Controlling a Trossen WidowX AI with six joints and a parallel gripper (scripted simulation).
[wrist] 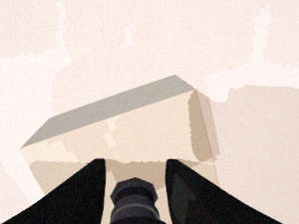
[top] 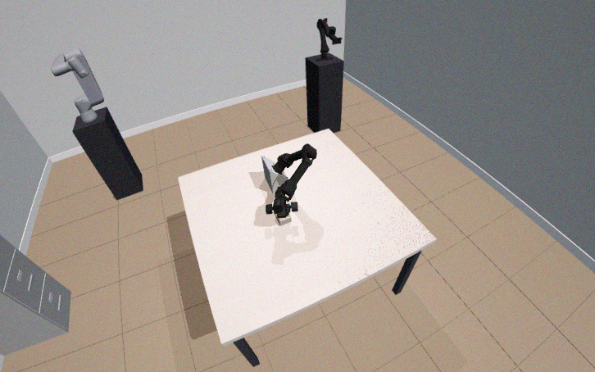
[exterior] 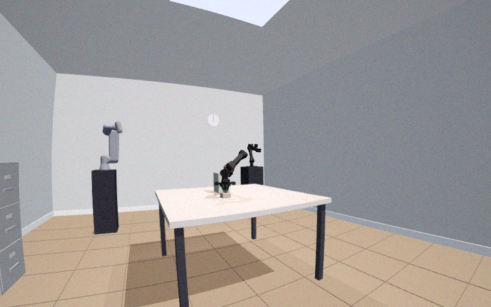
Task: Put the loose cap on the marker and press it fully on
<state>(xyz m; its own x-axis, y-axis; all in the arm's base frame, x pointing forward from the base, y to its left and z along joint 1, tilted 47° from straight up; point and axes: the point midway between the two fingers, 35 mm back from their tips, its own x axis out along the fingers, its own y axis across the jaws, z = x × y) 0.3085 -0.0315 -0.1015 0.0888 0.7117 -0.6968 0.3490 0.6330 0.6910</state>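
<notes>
The pale holder block [top: 283, 221] [exterior: 225, 195] [wrist: 115, 128] sits on the table. My gripper [top: 282, 217] [exterior: 225, 191] [wrist: 136, 168] points straight down over it, fingertips low beside the upright marker. The marker [wrist: 135, 190] shows in the wrist view as a dark, faceted, ringed piece at the block, and it continues upward out of the frame's bottom edge. The fingers stand on both sides of it and are shut on it, though the contact itself is out of view. No separate cap shows past the fingertips; the cap is hidden or above the frame, and its seating cannot be told.
A grey upright panel [top: 269, 174] [exterior: 216, 182] stands behind the gripper on the white table [top: 351, 245] [exterior: 282, 202], close to the arm. The arm's shadow falls around the block. Two other arms stand on dark pedestals [top: 107, 153] [top: 324, 96] beyond the table.
</notes>
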